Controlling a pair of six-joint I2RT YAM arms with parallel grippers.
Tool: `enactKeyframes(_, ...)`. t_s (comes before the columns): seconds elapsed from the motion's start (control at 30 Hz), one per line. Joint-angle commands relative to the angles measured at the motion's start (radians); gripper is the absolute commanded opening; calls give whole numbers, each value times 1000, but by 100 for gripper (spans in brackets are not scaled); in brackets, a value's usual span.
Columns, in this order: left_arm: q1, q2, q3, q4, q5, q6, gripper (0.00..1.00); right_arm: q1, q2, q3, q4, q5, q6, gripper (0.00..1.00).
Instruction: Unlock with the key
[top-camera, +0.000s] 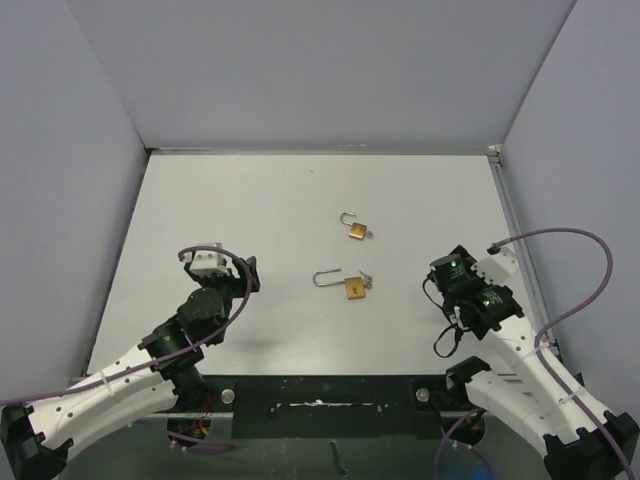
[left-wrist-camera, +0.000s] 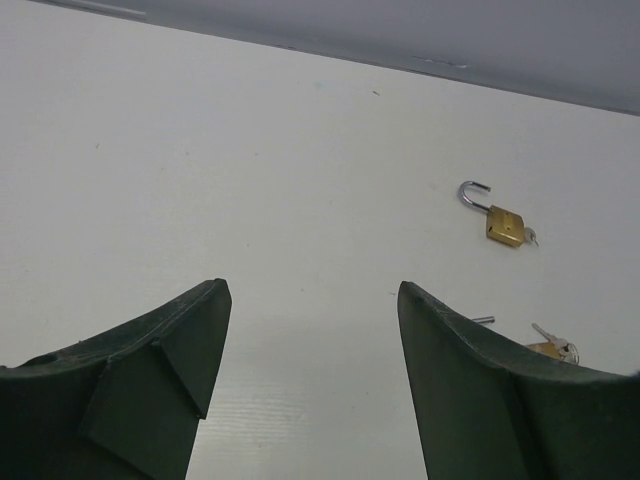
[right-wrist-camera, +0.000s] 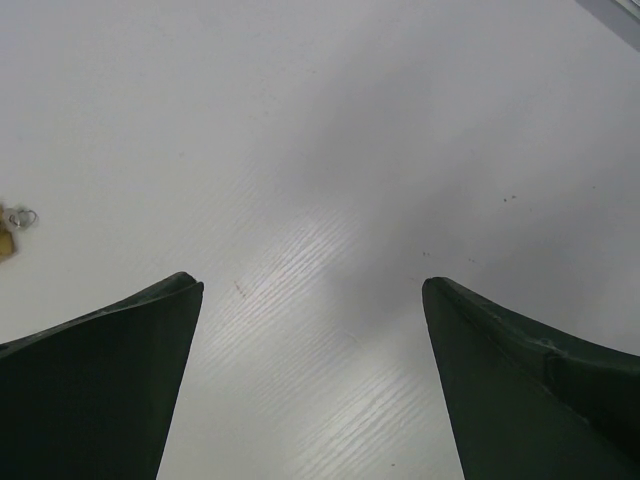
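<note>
Two small brass padlocks lie on the white table, both with the shackle swung open and a key in the body. The far padlock (top-camera: 356, 229) also shows in the left wrist view (left-wrist-camera: 504, 223). The near padlock (top-camera: 354, 288) is partly hidden behind the right finger in the left wrist view (left-wrist-camera: 552, 347), and only its edge shows at the left border of the right wrist view (right-wrist-camera: 5, 240). My left gripper (top-camera: 222, 262) is open and empty, left of the near padlock. My right gripper (top-camera: 447, 272) is open and empty, to its right.
Grey walls enclose the table (top-camera: 250, 200) at the back and on both sides. A metal rail (top-camera: 515, 230) runs along the right edge. Purple cables (top-camera: 575, 270) loop off both arms. A black mounting plate (top-camera: 330, 395) lies at the near edge.
</note>
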Motion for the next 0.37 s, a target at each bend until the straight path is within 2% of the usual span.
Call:
enactKeyframes(0.0, 5, -36, 1, -4, -32, -26, 67, -4, 26, 15, -46, 74, 68, 98)
enactKeyframes(0.33, 5, -57, -13, -11, -39, -44, 67, -2, -5, -20, -26, 75, 86, 98)
